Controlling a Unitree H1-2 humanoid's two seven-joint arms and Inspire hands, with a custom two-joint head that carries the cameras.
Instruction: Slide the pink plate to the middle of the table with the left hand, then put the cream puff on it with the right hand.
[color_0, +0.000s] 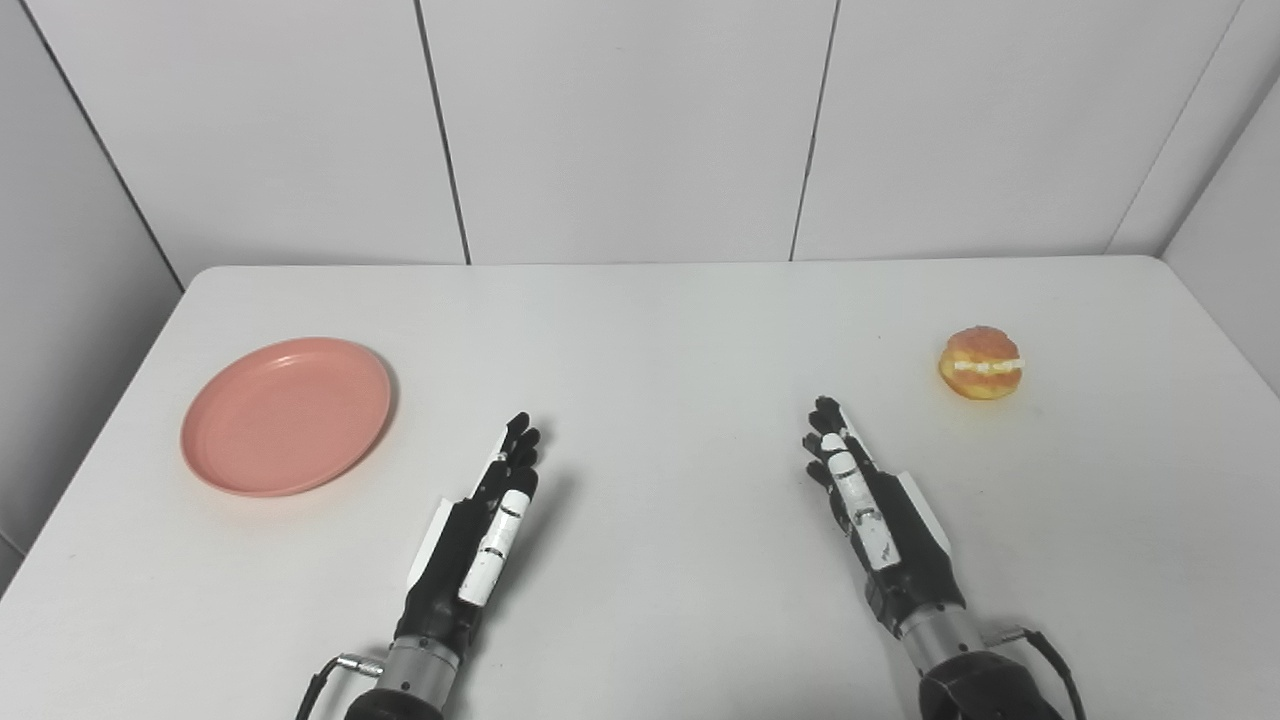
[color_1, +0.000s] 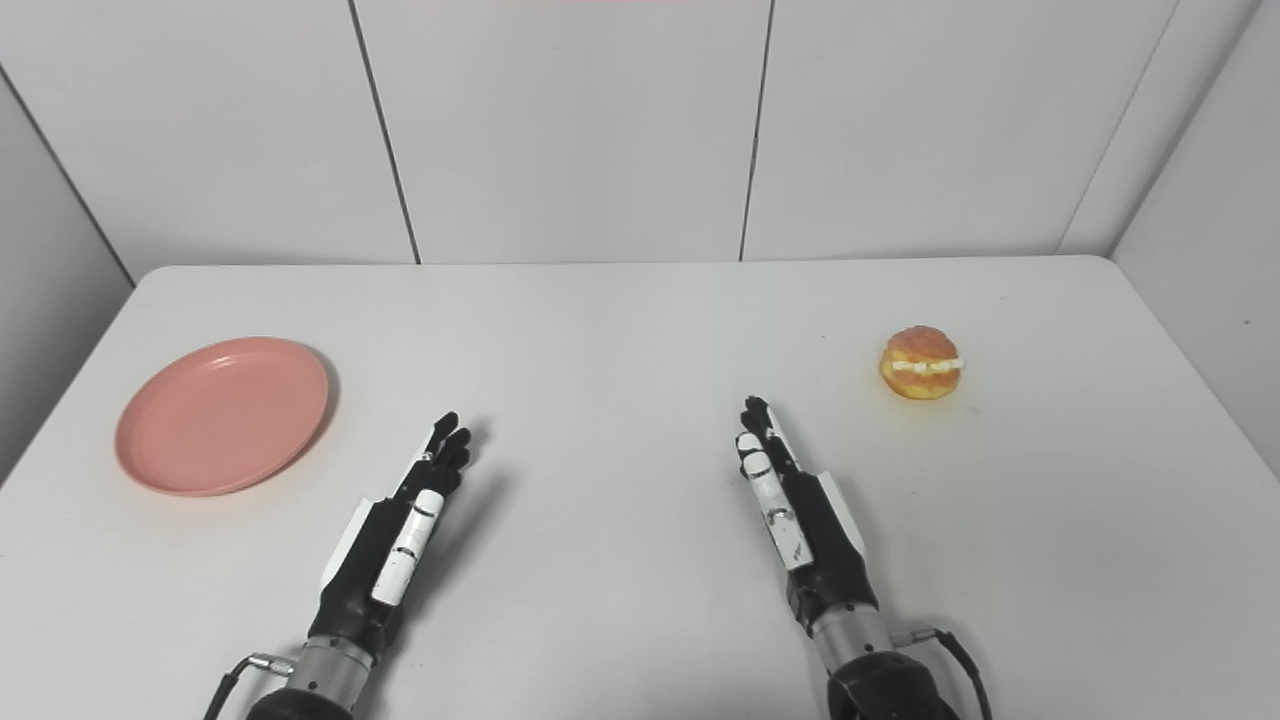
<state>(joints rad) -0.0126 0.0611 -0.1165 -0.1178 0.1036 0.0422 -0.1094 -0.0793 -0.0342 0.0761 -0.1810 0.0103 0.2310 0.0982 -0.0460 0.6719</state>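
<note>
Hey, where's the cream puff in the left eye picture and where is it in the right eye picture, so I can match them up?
Left eye view: the cream puff sits at the right, beyond the right hand.
Right eye view: the same cream puff sits at the right, a bit nearer the centre.
Shared landmark: the pink plate, far left on the table in both.

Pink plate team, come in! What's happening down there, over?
Left hand and right hand open, empty. Pink plate far left, cream puff far right, both untouched. Nothing in the way.
</note>
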